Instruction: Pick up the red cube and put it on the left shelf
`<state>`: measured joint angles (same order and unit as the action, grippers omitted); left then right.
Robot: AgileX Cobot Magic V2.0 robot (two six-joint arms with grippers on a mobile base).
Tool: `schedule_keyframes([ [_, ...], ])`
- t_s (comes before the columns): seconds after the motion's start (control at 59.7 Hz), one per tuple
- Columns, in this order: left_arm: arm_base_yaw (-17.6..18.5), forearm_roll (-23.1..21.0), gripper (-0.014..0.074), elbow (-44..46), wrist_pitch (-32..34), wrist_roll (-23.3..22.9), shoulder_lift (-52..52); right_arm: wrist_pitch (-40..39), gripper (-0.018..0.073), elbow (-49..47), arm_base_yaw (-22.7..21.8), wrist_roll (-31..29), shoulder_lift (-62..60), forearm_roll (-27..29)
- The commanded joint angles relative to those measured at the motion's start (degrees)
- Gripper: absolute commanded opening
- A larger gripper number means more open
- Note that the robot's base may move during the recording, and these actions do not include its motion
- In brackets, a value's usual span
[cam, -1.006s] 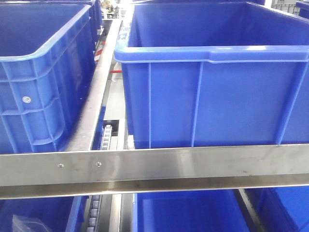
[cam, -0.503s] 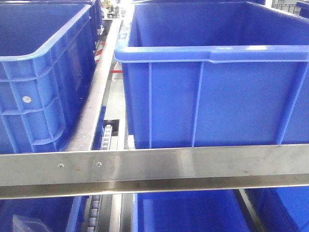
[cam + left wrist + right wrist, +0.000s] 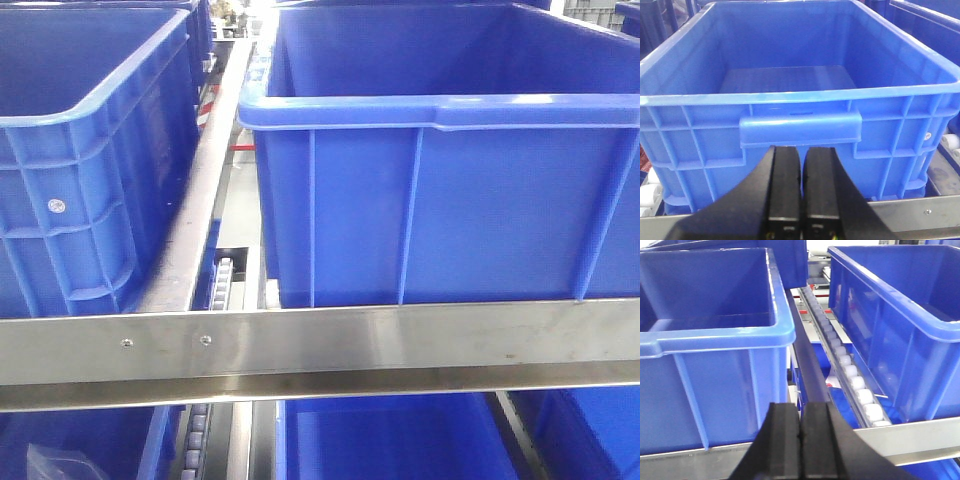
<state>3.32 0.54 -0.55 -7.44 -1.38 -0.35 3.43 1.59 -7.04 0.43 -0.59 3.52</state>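
Observation:
The red cube shows in no view. My left gripper (image 3: 801, 150) is shut with nothing in it, its black fingers pointing at the handle of a blue bin (image 3: 800, 96) whose inside looks bare. My right gripper (image 3: 801, 407) is shut and holds nothing, hovering before the gap between one blue bin (image 3: 715, 337) and another blue bin (image 3: 920, 315). Neither gripper appears in the front view, where a left bin (image 3: 90, 150) and a larger right bin (image 3: 440, 110) stand on the shelf behind a steel rail (image 3: 400, 345).
A white roller track (image 3: 850, 371) runs back between the bins in the right wrist view. More blue bins (image 3: 390, 440) sit on the level below the rail. A steel divider (image 3: 205, 170) separates the two upper bins.

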Motion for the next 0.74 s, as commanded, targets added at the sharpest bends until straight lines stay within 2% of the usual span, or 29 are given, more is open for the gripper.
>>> schedule_keyframes([
  [0.0,0.37,-0.17,0.0101,-1.32,5.03,-0.05,-0.92,-4.15,0.0046,-0.86,0.1,-0.43,-1.24,-0.41],
  [0.721,0.37,-0.17,0.0101,-1.32,5.03,-0.05,-0.92,-3.75,0.0046,-0.86,0.1,-0.43,-1.24,-0.41],
])
